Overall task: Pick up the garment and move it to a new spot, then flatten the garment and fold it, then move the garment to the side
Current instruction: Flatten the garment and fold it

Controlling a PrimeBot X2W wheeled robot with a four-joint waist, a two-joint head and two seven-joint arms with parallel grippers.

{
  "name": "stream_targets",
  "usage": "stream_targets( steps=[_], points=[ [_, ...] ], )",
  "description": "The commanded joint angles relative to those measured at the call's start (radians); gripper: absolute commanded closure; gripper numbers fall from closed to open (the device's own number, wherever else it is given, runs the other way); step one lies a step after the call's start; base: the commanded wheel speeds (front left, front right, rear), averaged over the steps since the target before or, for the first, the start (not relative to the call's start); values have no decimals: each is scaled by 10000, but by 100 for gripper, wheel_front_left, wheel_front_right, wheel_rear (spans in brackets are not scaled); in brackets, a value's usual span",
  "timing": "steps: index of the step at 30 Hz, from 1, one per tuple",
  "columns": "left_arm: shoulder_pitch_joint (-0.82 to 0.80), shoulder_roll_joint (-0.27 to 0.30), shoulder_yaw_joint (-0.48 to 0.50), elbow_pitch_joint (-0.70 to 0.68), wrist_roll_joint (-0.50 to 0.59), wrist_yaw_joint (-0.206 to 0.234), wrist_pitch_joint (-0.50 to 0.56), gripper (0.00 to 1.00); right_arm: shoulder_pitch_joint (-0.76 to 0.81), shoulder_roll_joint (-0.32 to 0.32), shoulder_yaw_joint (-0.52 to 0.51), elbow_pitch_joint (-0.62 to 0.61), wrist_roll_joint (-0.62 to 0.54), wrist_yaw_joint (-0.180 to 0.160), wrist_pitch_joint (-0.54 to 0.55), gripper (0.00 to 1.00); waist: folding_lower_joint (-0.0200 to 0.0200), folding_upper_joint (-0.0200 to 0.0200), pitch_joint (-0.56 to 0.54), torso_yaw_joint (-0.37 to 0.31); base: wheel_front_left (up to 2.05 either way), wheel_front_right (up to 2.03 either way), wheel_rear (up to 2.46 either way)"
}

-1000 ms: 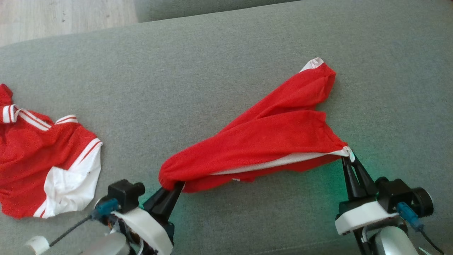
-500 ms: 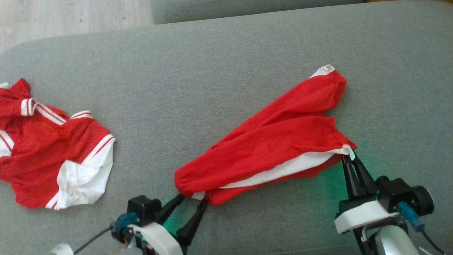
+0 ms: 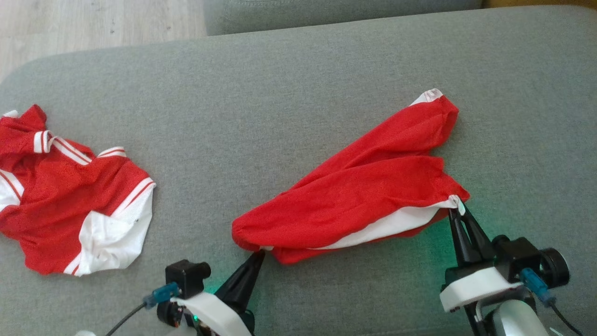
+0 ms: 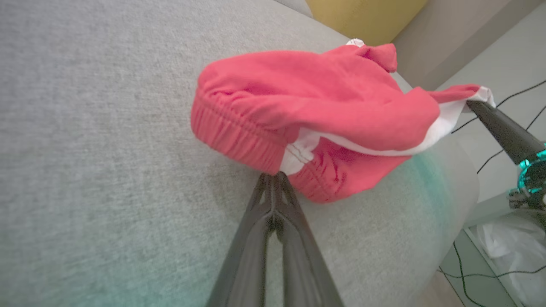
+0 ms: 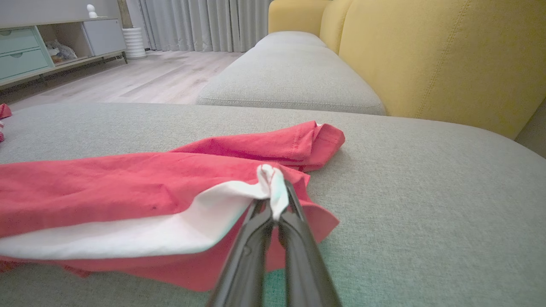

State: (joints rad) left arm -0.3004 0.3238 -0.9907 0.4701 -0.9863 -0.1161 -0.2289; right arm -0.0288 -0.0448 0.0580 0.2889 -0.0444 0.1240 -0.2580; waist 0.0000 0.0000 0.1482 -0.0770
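At the far left of the grey sofa seat (image 3: 280, 116) lies a crumpled red and white shirt (image 3: 60, 200), well apart from the work.

The left claw (image 3: 258, 254) sits at the near edge, right of the shirt. It is clenched, with its tips against the elastic waistband of the red shorts (image 3: 364, 196). I cannot tell whether any cloth is caught between them.

The shorts lie right of the middle, running from the near waistband up to a leg end at the far right. They are bunched and twisted, with a white side panel showing along the near edge.

The right claw (image 3: 454, 210) is at the near right, clenched on a white corner (image 5: 271, 177) of the shorts and lifting it slightly.

By my reading, the shorts have reached a spot and flattening has barely begun. Spreading them out, folding them and moving them aside are all left to do.

No container is on the seat. Across the room, a cabinet (image 5: 25, 51) has shut drawers and an open shelf holding something too blurred to name.
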Motion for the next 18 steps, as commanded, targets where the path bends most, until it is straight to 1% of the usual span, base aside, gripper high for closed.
stream_targets(
  steps=[1,5,7,9,12,14,18],
  points=[
    [-244,13,435,-191,-149,-97,-161,100,-35,-55,244,-239,-76,67,-38,100,0,0,-44,9,0,0,0],
    [-167,-78,430,-453,-326,-135,-259,100,54,-55,218,-230,-97,67,-38,100,0,0,-160,83,0,0,0],
    [-97,-29,446,-782,-295,-140,-298,100,110,-55,200,-221,-106,67,-38,100,0,0,-245,128,0,0,0],
    [22,87,568,-1166,-187,-141,-318,100,155,-55,150,-246,-112,67,-38,100,0,0,-327,169,0,0,0],
    [338,266,1035,-1920,125,-143,-324,100,189,-55,-114,-472,-97,67,-38,100,0,0,-451,222,0,0,0],
    [593,425,1279,-2407,389,-143,-325,100,231,-55,-223,-589,292,67,-38,100,0,0,-547,253,0,0,0],
    [1070,876,1529,-3268,703,-144,-327,100,222,-55,-475,-1074,471,67,-38,100,0,0,-708,283,0,0,0]
  ],
)
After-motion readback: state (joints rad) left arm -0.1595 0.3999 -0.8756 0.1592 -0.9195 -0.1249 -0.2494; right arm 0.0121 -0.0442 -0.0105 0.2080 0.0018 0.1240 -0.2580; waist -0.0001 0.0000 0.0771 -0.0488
